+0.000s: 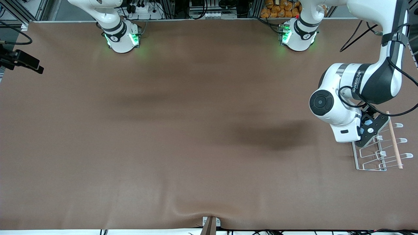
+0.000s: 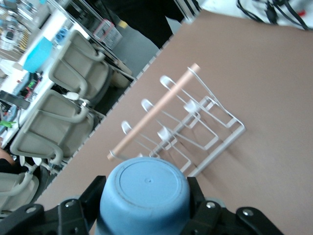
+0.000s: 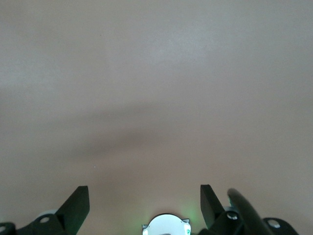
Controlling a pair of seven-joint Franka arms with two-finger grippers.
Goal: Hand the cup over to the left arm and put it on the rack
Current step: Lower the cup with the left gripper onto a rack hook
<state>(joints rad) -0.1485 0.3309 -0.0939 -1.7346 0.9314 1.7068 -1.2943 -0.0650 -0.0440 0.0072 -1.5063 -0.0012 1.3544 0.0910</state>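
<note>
My left gripper is shut on the light-blue cup, one black finger on each side of it. The cup's flat bottom faces the wrist camera. Only small bits of blue show under the wrist in the front view. The gripper holds the cup over the end of the white wire rack that is farther from the front camera. The rack has a light wooden rod along one side. My right gripper is open and empty above bare table; its black fingers show at the left edge of the front view.
The rack stands near the table's edge at the left arm's end. Chairs stand off that edge. The black right gripper juts in at the right arm's end. The right arm's base shows below its fingers.
</note>
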